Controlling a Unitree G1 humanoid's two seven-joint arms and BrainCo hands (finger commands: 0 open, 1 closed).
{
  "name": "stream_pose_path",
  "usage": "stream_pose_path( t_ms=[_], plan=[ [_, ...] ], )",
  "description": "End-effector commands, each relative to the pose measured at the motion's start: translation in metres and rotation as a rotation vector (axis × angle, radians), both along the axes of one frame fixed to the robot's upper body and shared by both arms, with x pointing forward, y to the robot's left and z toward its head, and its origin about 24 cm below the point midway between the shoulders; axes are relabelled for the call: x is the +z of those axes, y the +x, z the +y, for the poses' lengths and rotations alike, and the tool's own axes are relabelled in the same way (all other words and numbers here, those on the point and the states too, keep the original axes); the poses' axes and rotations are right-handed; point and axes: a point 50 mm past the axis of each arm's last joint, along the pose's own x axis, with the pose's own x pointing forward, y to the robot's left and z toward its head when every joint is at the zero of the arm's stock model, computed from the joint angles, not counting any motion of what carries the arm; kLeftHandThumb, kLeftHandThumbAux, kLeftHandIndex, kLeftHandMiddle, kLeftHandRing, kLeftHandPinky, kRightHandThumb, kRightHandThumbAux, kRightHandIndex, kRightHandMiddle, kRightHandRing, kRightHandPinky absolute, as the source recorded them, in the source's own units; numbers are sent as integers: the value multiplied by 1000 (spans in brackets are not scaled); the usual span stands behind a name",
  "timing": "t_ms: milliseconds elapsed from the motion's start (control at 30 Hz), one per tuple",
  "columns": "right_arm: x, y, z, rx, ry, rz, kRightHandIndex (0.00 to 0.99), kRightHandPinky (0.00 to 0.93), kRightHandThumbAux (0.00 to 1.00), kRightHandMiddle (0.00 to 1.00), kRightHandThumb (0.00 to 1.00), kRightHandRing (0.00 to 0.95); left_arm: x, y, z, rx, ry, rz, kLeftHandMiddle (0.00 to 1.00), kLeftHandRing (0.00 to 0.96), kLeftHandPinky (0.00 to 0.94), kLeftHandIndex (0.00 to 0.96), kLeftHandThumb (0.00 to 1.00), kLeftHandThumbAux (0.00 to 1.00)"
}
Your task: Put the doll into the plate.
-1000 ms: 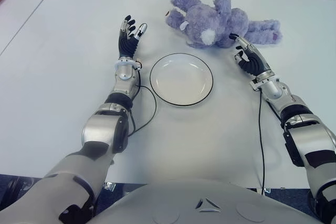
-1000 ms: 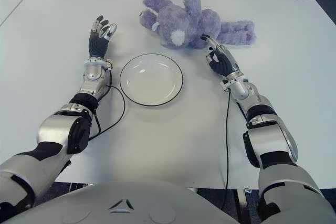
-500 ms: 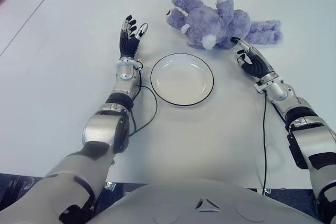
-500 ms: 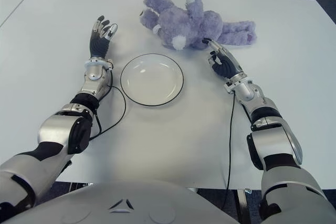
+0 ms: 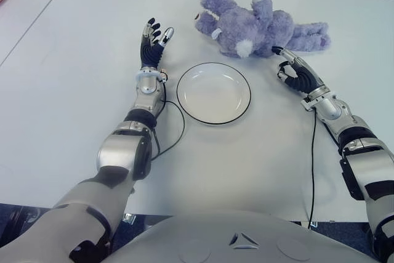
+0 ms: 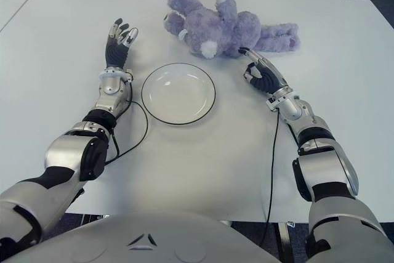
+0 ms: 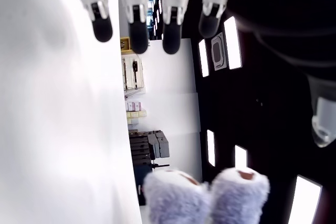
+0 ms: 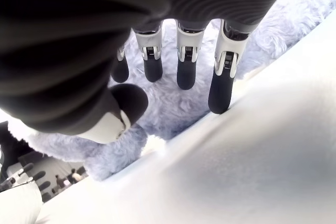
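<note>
Left eye view showed the right hand, fingers spread and empty, just beside the doll on the counter. The doll looked soft, light and floppy, best gripped around its plump body. The left hand stood open left of the plate.

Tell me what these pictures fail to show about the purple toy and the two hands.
- Doll: its underside and the side facing away from the eye views are hidden by its own body.
- Right hand: whether its fingertips touch the fur cannot be told; in the right wrist view the palm blocks much.
- Left hand, left of the plate: its palm is cut off in the left wrist view.
</note>
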Motion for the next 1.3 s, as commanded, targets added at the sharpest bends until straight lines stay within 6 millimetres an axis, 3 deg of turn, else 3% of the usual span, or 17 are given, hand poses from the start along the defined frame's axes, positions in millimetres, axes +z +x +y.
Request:
stream_pose_path(
  t_ms=[33, 200, 400, 567, 833, 1167, 1300],
  plan=[
    [-99, -80, -26, -59, -127, 478, 0, 316, 616, 0, 848, 158, -129, -94, -12, -11, -37, 517, 149, 136, 110, 94, 0, 466],
    [-100, -86, -30, -63, -110, 492, 0, 328, 596, 0, 853, 166, -129, -94, -11, -11, -40, 514, 144, 133, 118, 91, 0, 464],
    [-104, -95, -34, -68, -115, 518, 0, 307, 593, 0, 791, 161, -130, -94, -11, -8, -41, 520, 137, 127, 113, 81, 0, 468],
    [-107, -101, -34, -70, -85, 526, 0, 352, 593, 0, 814, 173, -130, -95, -11, -7, -39, 518, 132, 122, 111, 75, 0, 474],
    [-99, -126, -24, 62, 42, 395, 0, 335, 629, 0, 847, 139, -129, -95, -10, 4, -46, 502, 137, 131, 128, 88, 0, 466],
    [-98, -131, -28, 35, 99, 401, 0, 311, 689, 0, 794, 109, -129, -95, -9, 13, -56, 503, 143, 135, 118, 94, 0, 464],
    [-97, -126, -25, 27, 125, 391, 0, 318, 673, 0, 827, 112, -129, -94, -9, 9, -51, 509, 145, 136, 114, 93, 0, 461]
  ],
)
